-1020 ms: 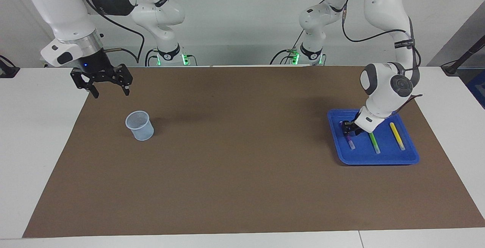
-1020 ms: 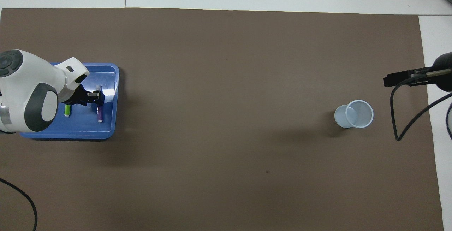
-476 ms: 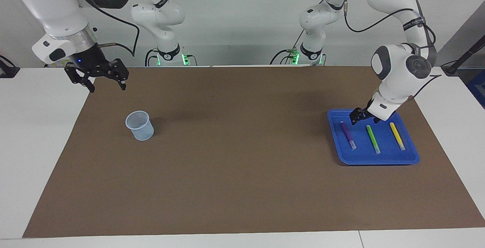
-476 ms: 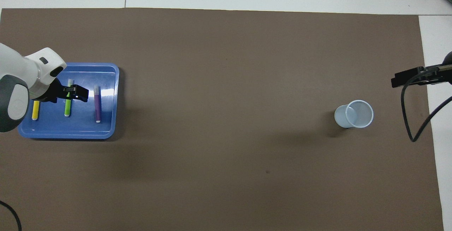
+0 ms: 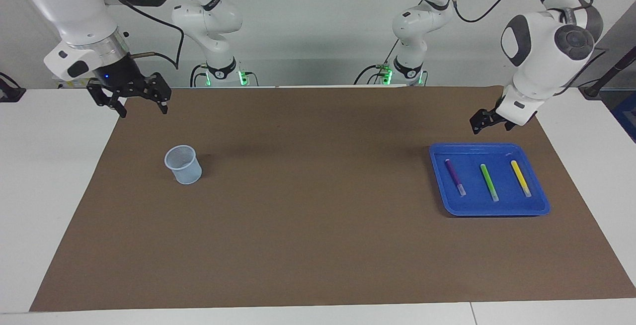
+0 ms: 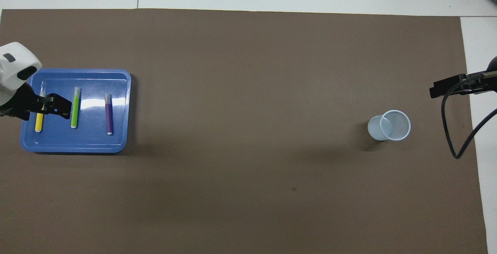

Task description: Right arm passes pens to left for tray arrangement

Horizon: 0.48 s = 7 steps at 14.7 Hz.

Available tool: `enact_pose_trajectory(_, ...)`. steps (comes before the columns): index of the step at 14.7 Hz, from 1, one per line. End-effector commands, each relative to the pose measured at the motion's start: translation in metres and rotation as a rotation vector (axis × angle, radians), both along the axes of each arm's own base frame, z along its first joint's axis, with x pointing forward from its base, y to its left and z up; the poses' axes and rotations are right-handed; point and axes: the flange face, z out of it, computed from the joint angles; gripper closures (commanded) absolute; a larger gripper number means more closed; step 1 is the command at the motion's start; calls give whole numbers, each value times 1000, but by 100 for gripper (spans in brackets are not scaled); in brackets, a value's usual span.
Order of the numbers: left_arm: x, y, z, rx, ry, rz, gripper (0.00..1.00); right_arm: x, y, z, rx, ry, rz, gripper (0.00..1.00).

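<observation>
left gripper (image 5: 489, 120): risen off the tray (image 5: 539, 205), empty, jaws apart
pens (image 5: 488, 181): all three in tray
right gripper (image 5: 134, 97): spread; overhead cuts it off

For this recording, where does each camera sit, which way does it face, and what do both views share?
Facing view: high across the table, facing the robots; both arms show, left tool raised, right tool raised.
Overhead view: above the robots' end, looking steeply down; left tool and the right arm's cable show.
Shared: tray with pens, cup.
</observation>
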Motion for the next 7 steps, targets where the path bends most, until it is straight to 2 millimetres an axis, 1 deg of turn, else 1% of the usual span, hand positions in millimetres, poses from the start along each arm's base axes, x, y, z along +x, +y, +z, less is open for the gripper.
enact_pose_trajectory(1,-15,0,39,18,34,17,0,3,1,4,-9,6,21,0)
enact_pose_trajectory(2,-17,-3,40,11,44,16,0,3,4,4,-4,4,26,0)
enact_pose_trajectory(3,-18,1,45,4,53,26,0,4,10,4,-4,1,35,0)
enact_pose_trajectory(4,-16,2,58,-16,31,37,0,4,17,6,-8,-4,42,0)
enact_pose_trajectory(5,-13,6,62,-45,10,54,0,4,22,6,-8,-7,45,0)
enact_pose_trajectory(6,-11,2,64,-72,-3,59,0,4,22,5,-5,-7,45,0)
enact_pose_trajectory(7,-10,5,71,-82,-19,67,0,4,22,6,-3,-5,46,0)
